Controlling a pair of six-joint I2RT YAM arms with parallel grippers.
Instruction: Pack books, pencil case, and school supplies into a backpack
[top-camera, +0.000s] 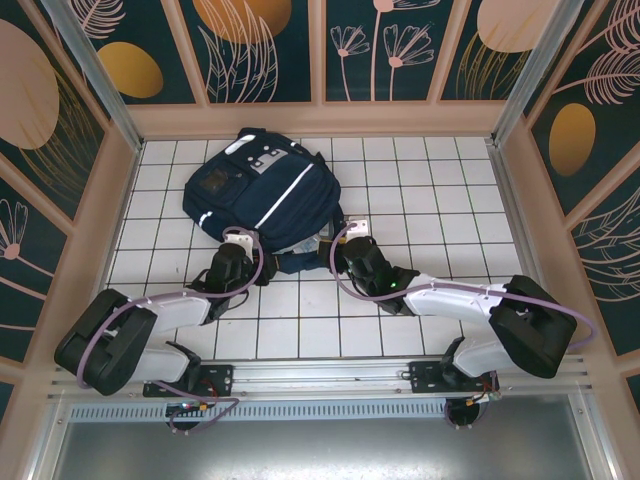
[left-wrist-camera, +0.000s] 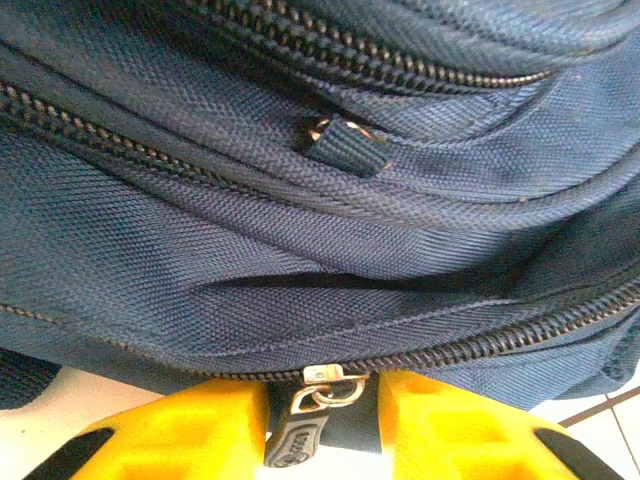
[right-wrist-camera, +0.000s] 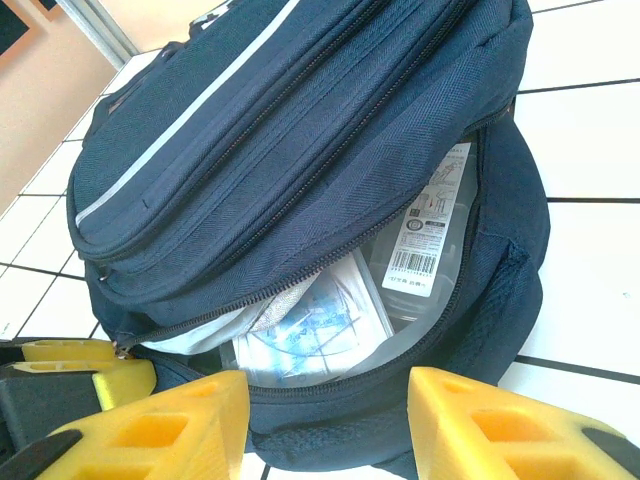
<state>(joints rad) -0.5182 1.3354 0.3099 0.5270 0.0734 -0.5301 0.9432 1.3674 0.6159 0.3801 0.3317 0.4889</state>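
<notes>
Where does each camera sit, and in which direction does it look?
Top external: above and behind the arms, looking down on the table, the backpack, both arms, left gripper and right gripper.
Left wrist: close against the backpack's side; its fingers flank the zipper pull.
Right wrist: low, facing the backpack's open compartment and clear packet; its fingers show below.
Shared: the right wrist view also shows the left gripper at that zipper.

Backpack (left-wrist-camera: 200, 200) of coarse woven matt cloth; metal zip slider (left-wrist-camera: 322, 376); glossy clear plastic packet (right-wrist-camera: 305, 328).

Navy backpack (top-camera: 252, 192) lies flat — mouth unzipped, clear packet (right-wrist-camera: 310, 328) inside.
</notes>
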